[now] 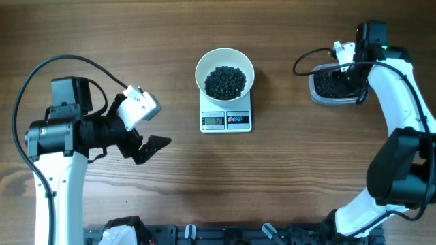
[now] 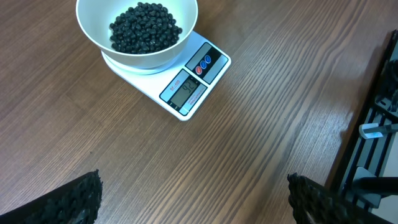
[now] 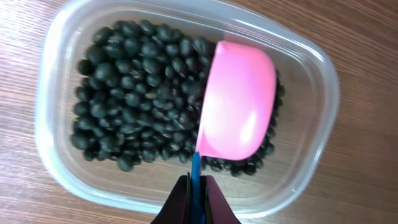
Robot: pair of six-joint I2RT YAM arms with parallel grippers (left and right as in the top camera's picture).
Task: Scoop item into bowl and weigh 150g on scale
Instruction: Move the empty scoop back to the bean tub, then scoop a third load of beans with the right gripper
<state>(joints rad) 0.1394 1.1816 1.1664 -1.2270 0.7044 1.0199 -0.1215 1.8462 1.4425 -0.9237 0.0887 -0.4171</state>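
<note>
A white bowl (image 1: 225, 73) holding a heap of black beans (image 1: 225, 82) stands on the small white scale (image 1: 225, 120), whose display (image 2: 183, 91) is lit. More black beans (image 3: 134, 93) fill a clear plastic tub (image 3: 311, 62) at the far right (image 1: 332, 87). My right gripper (image 3: 196, 186) is shut on the blue handle of a pink scoop (image 3: 239, 106), whose cup sits over the beans in the tub with its rounded back toward the camera. My left gripper (image 1: 146, 146) hangs open over bare wood, left of the scale, nothing between its fingertips (image 2: 81, 196).
A black rack (image 2: 379, 137) runs along the table's near edge. The left arm's cable (image 1: 68, 61) loops over the left side of the table. Bare wood lies between the scale and the tub.
</note>
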